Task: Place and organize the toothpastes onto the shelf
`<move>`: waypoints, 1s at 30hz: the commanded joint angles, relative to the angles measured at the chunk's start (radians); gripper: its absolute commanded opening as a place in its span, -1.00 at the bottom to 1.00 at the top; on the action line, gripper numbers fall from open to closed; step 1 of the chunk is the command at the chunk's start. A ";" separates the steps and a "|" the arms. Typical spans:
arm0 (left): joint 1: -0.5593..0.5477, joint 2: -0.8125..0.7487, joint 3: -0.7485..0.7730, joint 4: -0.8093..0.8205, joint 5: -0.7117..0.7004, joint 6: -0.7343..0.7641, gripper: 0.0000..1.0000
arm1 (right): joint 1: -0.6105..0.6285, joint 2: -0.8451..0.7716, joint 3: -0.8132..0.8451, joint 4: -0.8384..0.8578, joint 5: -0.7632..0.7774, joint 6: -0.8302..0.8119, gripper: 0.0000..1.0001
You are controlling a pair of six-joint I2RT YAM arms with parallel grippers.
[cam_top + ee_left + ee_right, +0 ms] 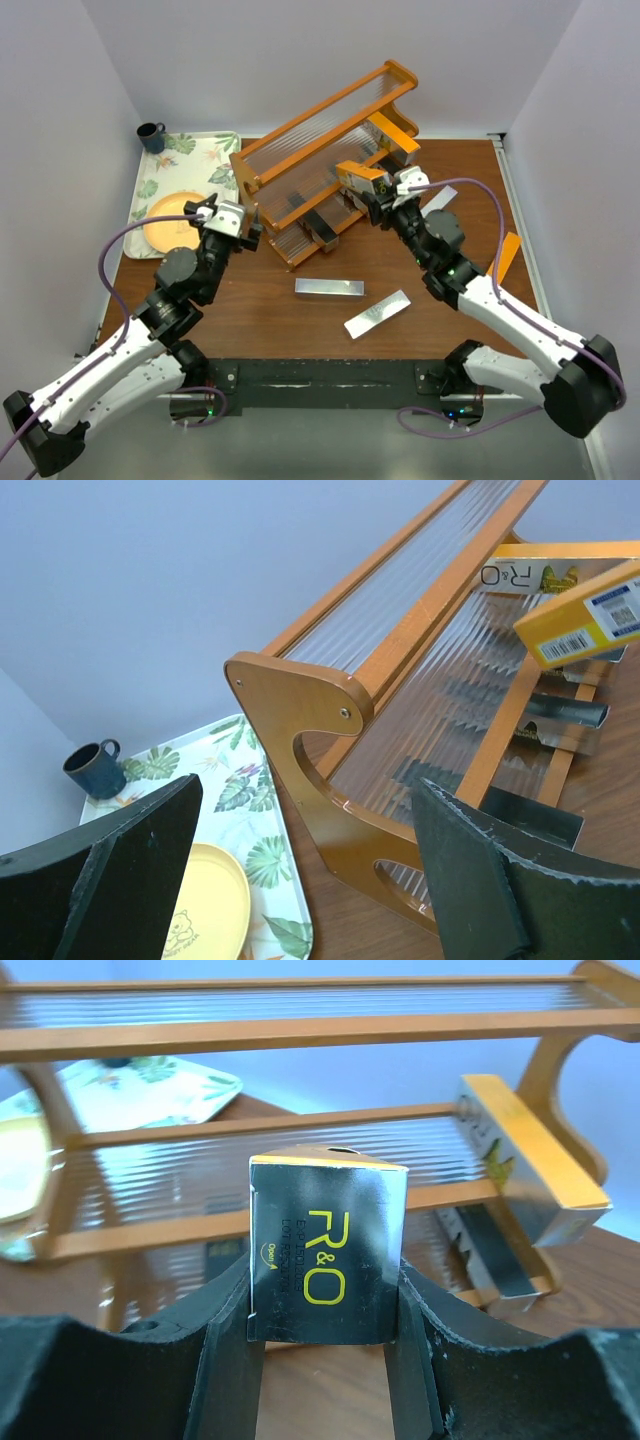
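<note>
A carton (327,1245) is clamped in the right gripper (322,1300); the left gripper (305,870), at eight o'clock of the shelf (300,695), is spread empty.

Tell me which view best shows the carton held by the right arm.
Right wrist: the carton sits centre frame, its lettered end clamped between the jaws. Top external shows it small, orange-topped, at the middle tier of the shelf. Left wrist catches only what seems its barcoded end.
</note>
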 commanded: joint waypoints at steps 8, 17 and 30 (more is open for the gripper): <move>0.011 0.005 -0.021 0.072 0.010 -0.010 0.80 | -0.123 0.218 0.154 0.362 -0.176 0.021 -1.00; 0.011 -0.011 -0.041 0.097 -0.021 -0.003 0.79 | -0.149 0.386 0.211 0.423 -0.248 0.018 -1.00; 0.017 -0.001 -0.041 0.100 -0.002 -0.006 0.79 | -0.176 0.454 0.175 0.428 -0.293 0.012 -1.00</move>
